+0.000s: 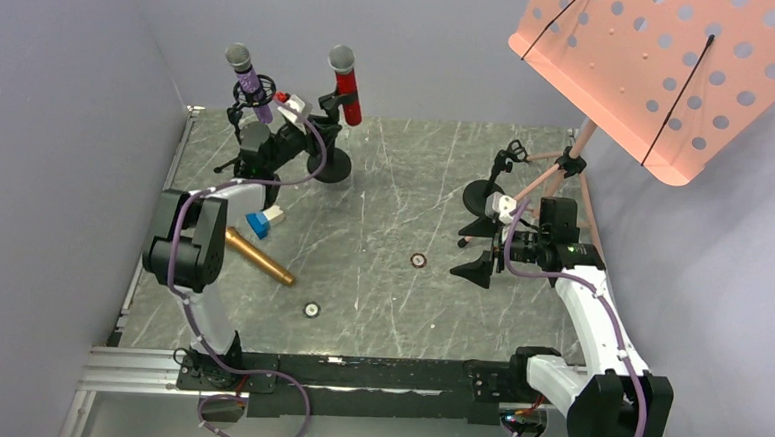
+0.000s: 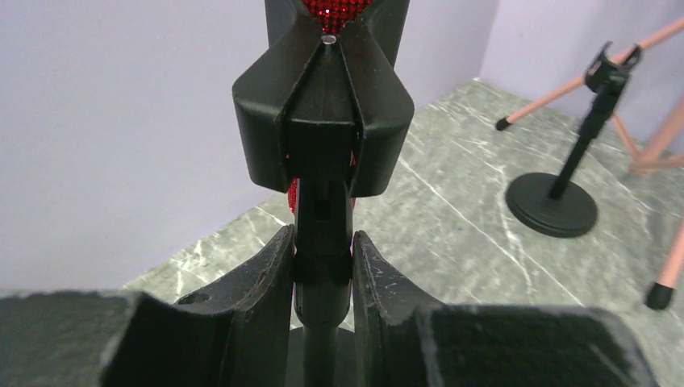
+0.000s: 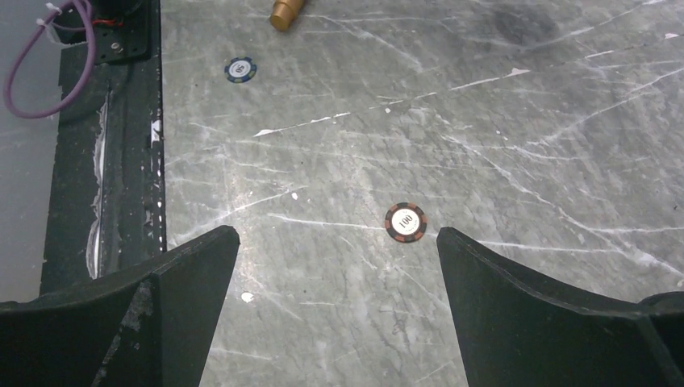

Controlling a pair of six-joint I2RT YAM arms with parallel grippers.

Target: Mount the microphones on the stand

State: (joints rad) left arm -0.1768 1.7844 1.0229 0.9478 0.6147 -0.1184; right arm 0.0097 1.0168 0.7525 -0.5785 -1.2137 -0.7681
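Note:
The red glitter microphone point(image 1: 347, 82) stands upright in the black clip point(image 2: 323, 113) of a round-base stand point(image 1: 332, 166). My left gripper point(image 1: 320, 135) is shut on that stand's black post point(image 2: 323, 242) just below the clip; the red body point(image 2: 331, 10) shows above it. The purple glitter microphone point(image 1: 245, 75) sits in another stand at the back left. The gold microphone point(image 1: 258, 256) lies flat on the table by the left arm; its end shows in the right wrist view point(image 3: 286, 12). An empty black stand point(image 1: 490, 189) is at the right. My right gripper point(image 1: 474, 248) is open and empty above the table.
A salmon perforated music stand point(image 1: 672, 63) on tripod legs rises at the back right, beside the empty stand point(image 2: 565, 185). Poker chips point(image 1: 418, 260) point(image 1: 312, 310) lie on the marble table; one point(image 3: 405, 222) lies below my right gripper. A small blue-and-white block point(image 1: 261, 220) is near the gold microphone.

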